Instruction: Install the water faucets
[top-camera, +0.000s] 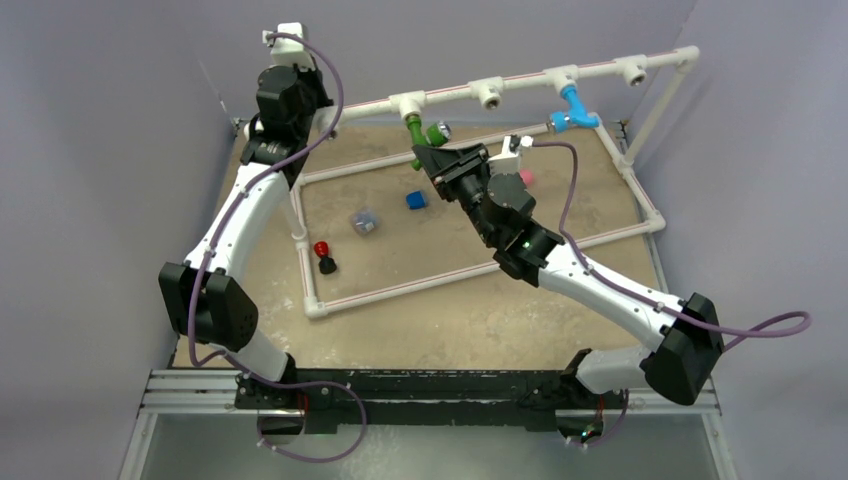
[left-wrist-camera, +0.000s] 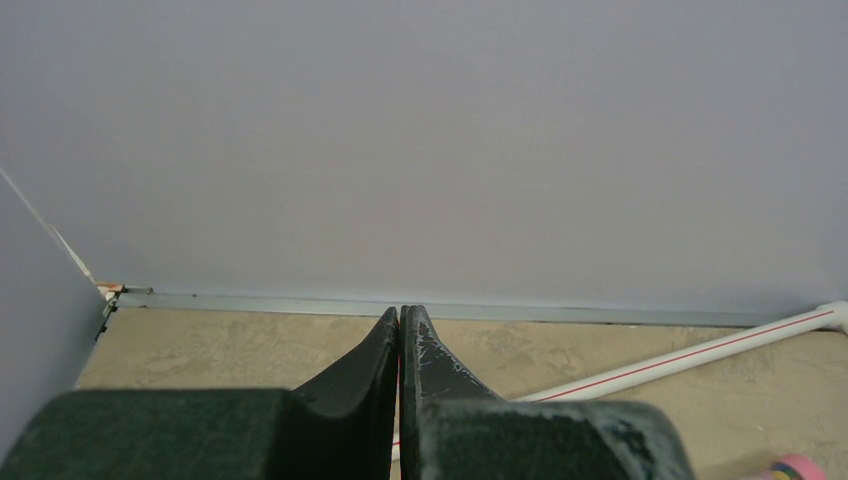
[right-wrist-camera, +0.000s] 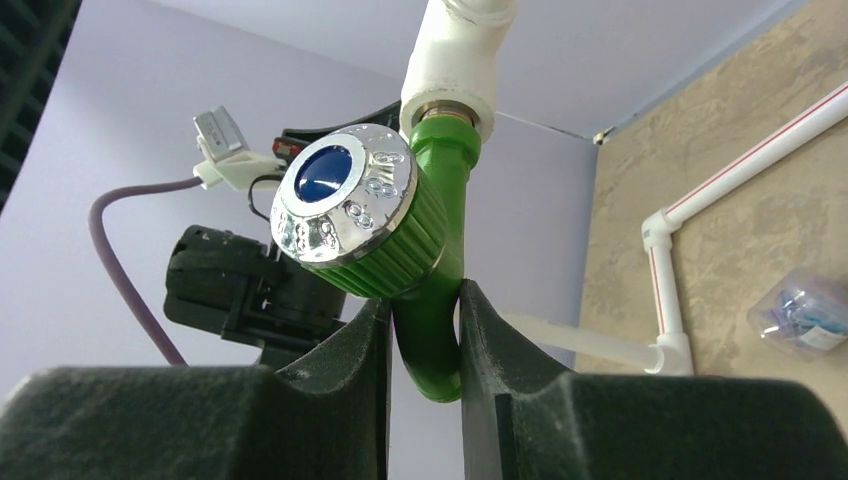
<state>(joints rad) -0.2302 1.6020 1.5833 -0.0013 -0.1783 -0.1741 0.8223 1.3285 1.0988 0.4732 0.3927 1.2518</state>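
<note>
Our right jaws pinch the bright green plastic faucet (right-wrist-camera: 405, 235) below the white pipe T-fitting (right-wrist-camera: 455, 70); our left jaws meet, empty.

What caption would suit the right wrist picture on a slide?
Right gripper clamped on the green faucet, its upper end meeting a white pipe fitting overhead.

Two bent-spout plastic taps, one bright green water faucet (top-camera: 413, 135) and one light blue water faucet (top-camera: 573, 108), sit on the single raised white pipe rail (top-camera: 450, 93) at the tabletop's (top-camera: 450, 310) far edge. That rail carries five white T-fittings (top-camera: 408, 102) (top-camera: 487, 93) (top-camera: 560, 75) (top-camera: 632, 69). Toward the tabletop's middle lie one dark blue block (top-camera: 416, 200), one clear packet (top-camera: 364, 221), one red knob (top-camera: 321, 248) and one black knob (top-camera: 327, 266).
</note>
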